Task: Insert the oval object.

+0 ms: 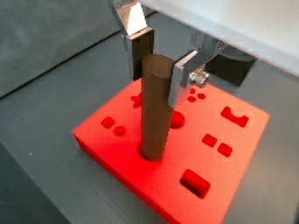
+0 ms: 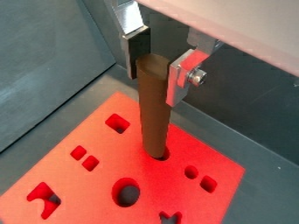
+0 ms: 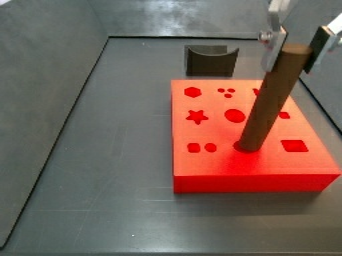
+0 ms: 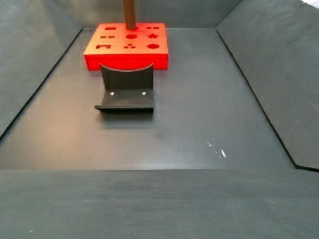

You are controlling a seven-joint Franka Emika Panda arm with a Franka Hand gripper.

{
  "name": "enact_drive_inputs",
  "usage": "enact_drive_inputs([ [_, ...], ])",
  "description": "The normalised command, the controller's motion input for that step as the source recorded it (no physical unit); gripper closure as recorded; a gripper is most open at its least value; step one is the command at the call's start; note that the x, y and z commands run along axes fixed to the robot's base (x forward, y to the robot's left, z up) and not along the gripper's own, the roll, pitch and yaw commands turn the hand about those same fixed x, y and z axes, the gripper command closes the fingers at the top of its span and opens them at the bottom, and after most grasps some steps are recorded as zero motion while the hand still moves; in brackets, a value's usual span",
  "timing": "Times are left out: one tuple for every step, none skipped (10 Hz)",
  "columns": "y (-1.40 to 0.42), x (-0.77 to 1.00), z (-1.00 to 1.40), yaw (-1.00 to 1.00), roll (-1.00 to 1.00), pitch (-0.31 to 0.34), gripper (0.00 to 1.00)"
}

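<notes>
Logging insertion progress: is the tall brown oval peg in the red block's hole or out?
Out: brown peg is held upright, its base just above the red block, gripper at its top.

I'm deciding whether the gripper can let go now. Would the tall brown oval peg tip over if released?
Probably yes: the oval object has its lower end still above a hole of the red block, which can't steady it yet. It looks stiff and straight, so no sagging. It leans slightly in a side view and is held above the block, so tipping is possible. The gripper grips near its top.
</notes>
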Motion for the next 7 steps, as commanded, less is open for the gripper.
enact_drive_inputs([
  [0.00,0.00,-0.17,0.00,0.02,0.000,1.00],
  [0.00,0.00,-0.11,0.00,0.00,0.000,1.00],
  [0.00,-0.06,0.00,0.00,0.00,0.000,1.00],
  [-0.08,-0.13,0.00,0.02,0.01,-0.011,1.00],
  [-0.06,-0.01,0.00,0.17,0.00,-0.031,1.00],
  [0.00,0.00,-0.05,0.27,0.00,-0.039,1.00],
  [0.05,0.00,-0.08,0.33,0.00,-0.037,1.00],
])
